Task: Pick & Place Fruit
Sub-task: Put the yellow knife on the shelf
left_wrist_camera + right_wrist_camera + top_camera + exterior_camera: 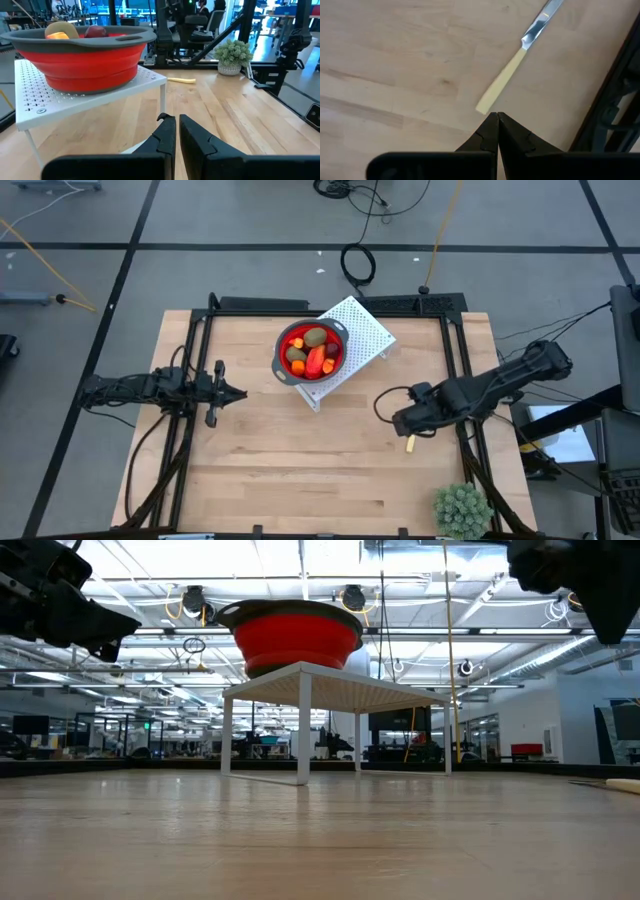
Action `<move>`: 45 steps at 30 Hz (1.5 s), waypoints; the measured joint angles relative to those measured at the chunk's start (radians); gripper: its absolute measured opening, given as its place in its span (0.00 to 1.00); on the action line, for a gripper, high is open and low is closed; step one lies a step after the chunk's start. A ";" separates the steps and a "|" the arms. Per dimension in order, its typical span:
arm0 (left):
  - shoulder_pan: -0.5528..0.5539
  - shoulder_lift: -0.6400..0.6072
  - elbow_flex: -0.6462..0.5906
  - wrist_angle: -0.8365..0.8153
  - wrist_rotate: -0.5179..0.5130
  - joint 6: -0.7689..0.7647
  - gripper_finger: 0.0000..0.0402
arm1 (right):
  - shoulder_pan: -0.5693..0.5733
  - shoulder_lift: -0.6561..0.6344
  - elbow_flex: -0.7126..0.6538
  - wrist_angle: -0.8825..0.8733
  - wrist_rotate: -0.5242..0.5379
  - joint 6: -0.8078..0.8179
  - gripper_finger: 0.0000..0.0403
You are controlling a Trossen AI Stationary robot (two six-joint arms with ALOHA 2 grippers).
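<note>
Nearest, at the table's front right corner, spiky green plant ball [462, 510]; beyond it right gripper [496, 120] with jaws pressed together, empty, poised well above the butt of a pale-yellow-handled knife [520, 57] lying flat on the wooden table [300, 470]; opposite, left gripper [177, 125] with jaws nearly together, empty, aimed at the rack; farther back, fruit [313, 352] heaped in a red collapsible colander [283, 345] atop a white perforated rack [365, 330]

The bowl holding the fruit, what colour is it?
The bowl is red with a dark grey rim; the left wrist view shows it best.
</note>
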 joint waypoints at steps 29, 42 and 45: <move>0.000 0.000 0.000 0.002 0.000 -0.006 0.05 | -0.003 -0.026 -0.294 0.200 -0.055 0.159 0.41; 0.000 0.000 0.000 0.006 0.001 -0.006 0.05 | -0.022 -0.026 -0.364 0.332 -0.102 0.240 0.53; 0.000 0.000 0.000 0.006 0.000 -0.006 0.05 | -0.030 -0.026 -0.395 0.390 -0.105 0.244 0.52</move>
